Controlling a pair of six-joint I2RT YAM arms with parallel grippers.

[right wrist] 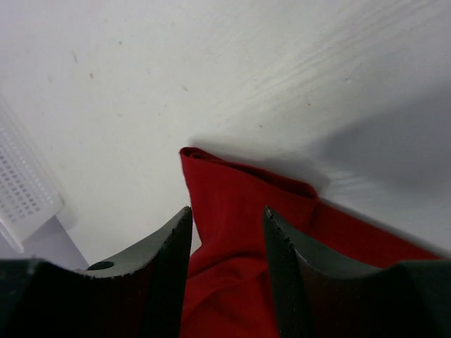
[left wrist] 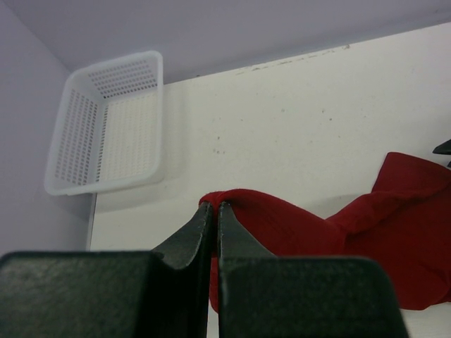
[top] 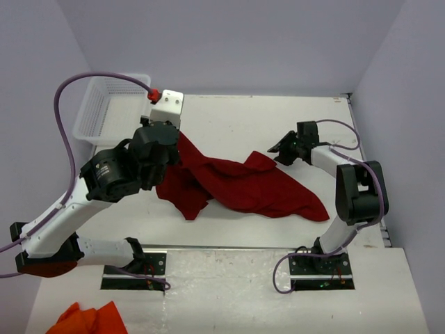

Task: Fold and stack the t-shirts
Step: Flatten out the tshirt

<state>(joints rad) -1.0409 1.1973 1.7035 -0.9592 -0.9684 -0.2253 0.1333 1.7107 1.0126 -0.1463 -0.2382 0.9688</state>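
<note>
A dark red t-shirt (top: pixel 243 184) lies crumpled across the middle of the white table (top: pixel 236 122). Its left end is lifted into a peak. My left gripper (top: pixel 178 139) is shut on that peak, and the left wrist view shows the cloth (left wrist: pixel 296 225) pinched at the fingertips (left wrist: pixel 214 205). My right gripper (top: pixel 276 152) is at the shirt's upper right corner. In the right wrist view its jaws (right wrist: pixel 225 211) stand apart with a raised fold of red cloth (right wrist: pixel 232 204) between them, untouched by either pad.
A white mesh basket (top: pixel 104 104) stands at the table's far left corner, also in the left wrist view as the basket (left wrist: pixel 106 134). An orange cloth (top: pixel 90 320) lies at the near left. A bit of red cloth (top: pixel 42 268) shows under the left arm.
</note>
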